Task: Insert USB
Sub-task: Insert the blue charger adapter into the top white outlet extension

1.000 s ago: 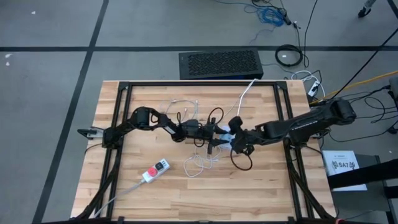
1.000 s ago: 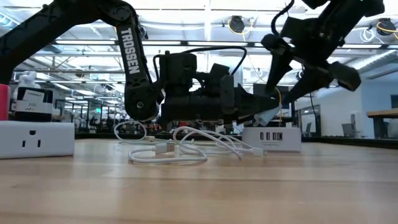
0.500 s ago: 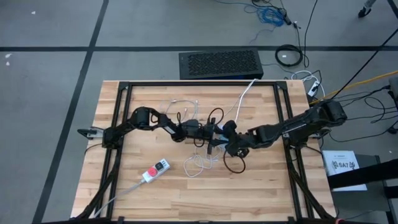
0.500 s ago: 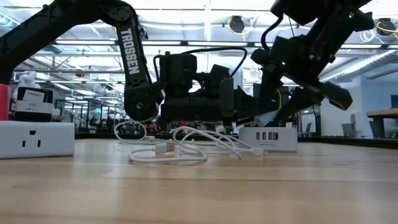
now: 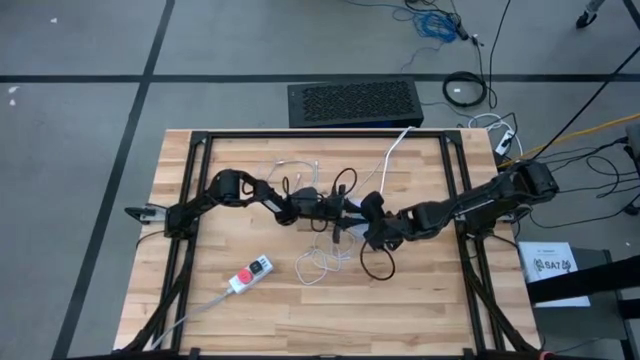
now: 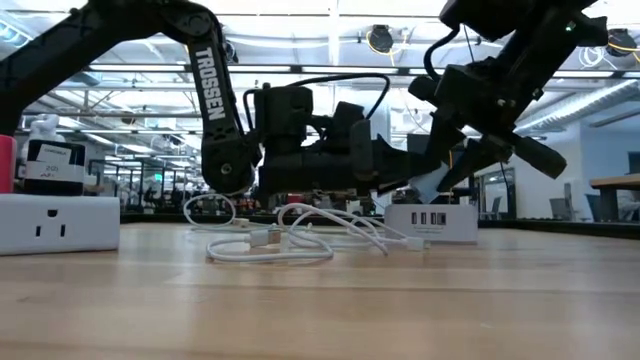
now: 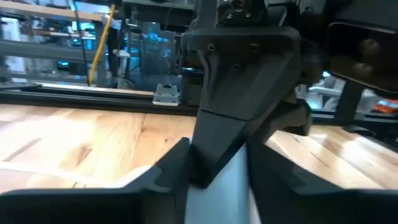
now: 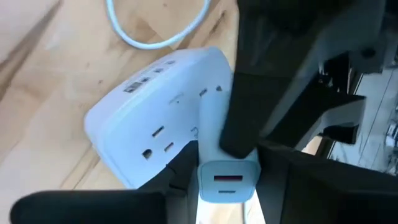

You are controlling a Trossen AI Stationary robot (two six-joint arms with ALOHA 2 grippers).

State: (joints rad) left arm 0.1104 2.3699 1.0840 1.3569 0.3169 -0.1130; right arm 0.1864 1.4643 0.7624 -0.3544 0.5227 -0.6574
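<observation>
A white charger hub (image 8: 155, 130) (image 6: 432, 222) sits on the wooden table's middle (image 5: 362, 212), USB ports facing the near edge. Held in the air above it is a small white USB piece (image 8: 227, 177) with a red slot. My left gripper (image 5: 340, 208) (image 7: 217, 162) reaches in level from the table's left. My right gripper (image 5: 368, 218) (image 8: 227, 162) slants down from the right. Both have their fingers around the white piece, and each arm's dark finger overlaps it in the other's wrist view. A loose white cable (image 5: 320, 262) lies coiled on the wood nearer the front edge. My left gripper has the white piece (image 7: 230, 183) between its two fingers, coming level from the table's left; the white fills the gap. The right arm's finger (image 7: 236, 124) covers the upper part, so more of the hold is hidden. My right gripper pinches the white piece's two sides (image 8: 205, 168) between its fingers, near the end with the red slot, slanting down from the table's right. The piece is held above the hub. A finger of the left gripper (image 8: 245, 118) lies over it.
A white power strip with a red switch (image 5: 250, 275) (image 6: 55, 222) lies toward the near left. More thin white cable (image 5: 290, 165) lies toward the far edge. Black frame rails (image 5: 190, 200) run along the table's sides. Bare wood spreads along the near edge.
My right gripper has come down and a little toward the table's left, above the hub, and its fingers have narrowed from wide open to closed around the white piece. The hub and the cable lie where they were.
</observation>
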